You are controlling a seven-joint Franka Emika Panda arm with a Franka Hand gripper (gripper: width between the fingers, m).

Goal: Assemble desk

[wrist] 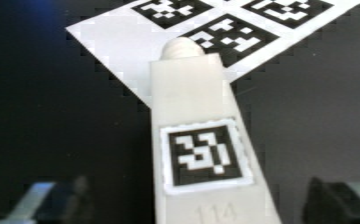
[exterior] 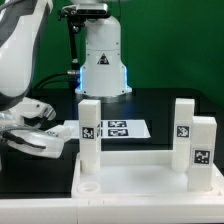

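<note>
The tabletop panel (exterior: 140, 180) lies at the surface's near edge, three legs upright on its corners. A fourth leg (wrist: 198, 140), seemingly light, rigid, smooth plastic, lies before the spread, empty hand (wrist: 203, 205); its flat sides probably suit gripping

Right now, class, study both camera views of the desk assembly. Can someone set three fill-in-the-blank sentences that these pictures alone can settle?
1. In the exterior view, ___ legs stand upright on the tabletop.
2. In the wrist view, the gripper has its jaws ___, one on each side of another leg.
3. That leg's rounded tip points toward the ___ board.

Missing words: three; open; marker.
</note>
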